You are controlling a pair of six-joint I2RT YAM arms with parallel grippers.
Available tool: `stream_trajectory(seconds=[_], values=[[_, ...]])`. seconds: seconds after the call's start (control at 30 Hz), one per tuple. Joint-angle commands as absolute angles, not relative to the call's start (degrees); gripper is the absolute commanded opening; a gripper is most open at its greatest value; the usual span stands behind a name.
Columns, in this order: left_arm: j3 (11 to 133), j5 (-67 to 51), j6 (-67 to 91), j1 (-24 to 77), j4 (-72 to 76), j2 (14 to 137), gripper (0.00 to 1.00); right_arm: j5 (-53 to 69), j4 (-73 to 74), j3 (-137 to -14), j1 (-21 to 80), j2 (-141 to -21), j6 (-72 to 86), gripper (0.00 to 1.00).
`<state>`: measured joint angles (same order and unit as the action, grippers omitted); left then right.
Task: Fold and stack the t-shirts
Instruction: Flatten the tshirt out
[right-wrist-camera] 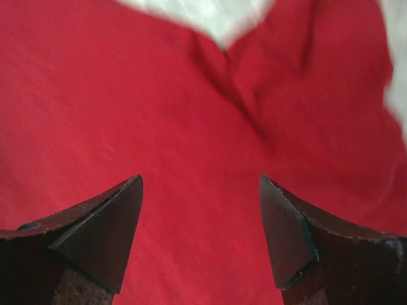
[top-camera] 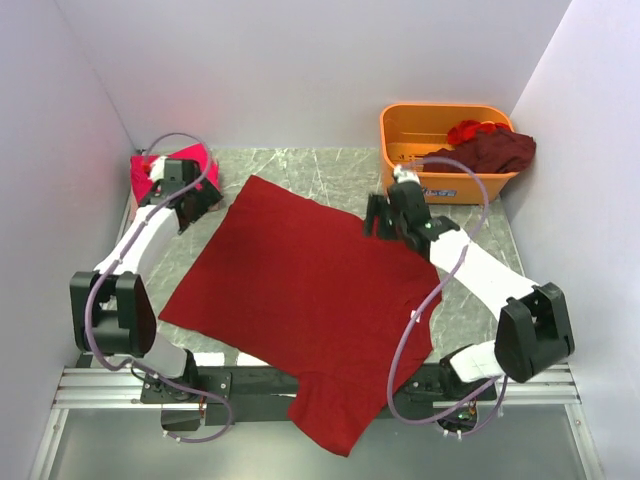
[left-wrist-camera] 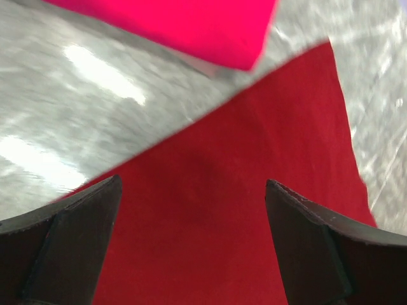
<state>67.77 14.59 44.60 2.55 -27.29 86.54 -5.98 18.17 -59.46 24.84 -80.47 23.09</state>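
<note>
Left pincer point(left-wrist-camera: 194, 184) over crimson t-shirt point(top-camera: 300, 300)

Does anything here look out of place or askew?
Yes. The spread red t-shirt lies diagonally, and its near end hangs over the table edge. A maroon shirt droops over the orange basket rim.

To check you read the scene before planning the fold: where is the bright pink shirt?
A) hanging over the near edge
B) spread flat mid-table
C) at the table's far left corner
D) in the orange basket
C: the pink shirt lies at the far left corner, beside the spread red shirt.
</note>
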Motion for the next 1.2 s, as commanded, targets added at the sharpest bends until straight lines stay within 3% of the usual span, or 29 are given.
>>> stream_trajectory(seconds=[0.0, 0.33, 0.67, 1.17], values=[[68.4, 11.9, 42.8, 5.1, -24.4, 88.0, 1.00, -7.2, 20.7, -54.3, 24.4, -79.4, 30.8, 0.80], [71.8, 4.7, 41.4, 5.9, -24.8, 103.1, 1.00, -7.8, 24.5, -66.3, 22.4, -100.9, 27.5, 0.80], [62.1, 3.0, 44.6, 3.0, -23.2, 103.1, 0.99, -0.4, 30.6, -86.5, 22.0, -118.8, 22.4, 0.79], [61.9, 7.0, 48.4, 0.6, -25.8, 99.2, 0.99, 1.7, 47.5, -133.0, 21.6, -145.5, 16.4, 0.79]])
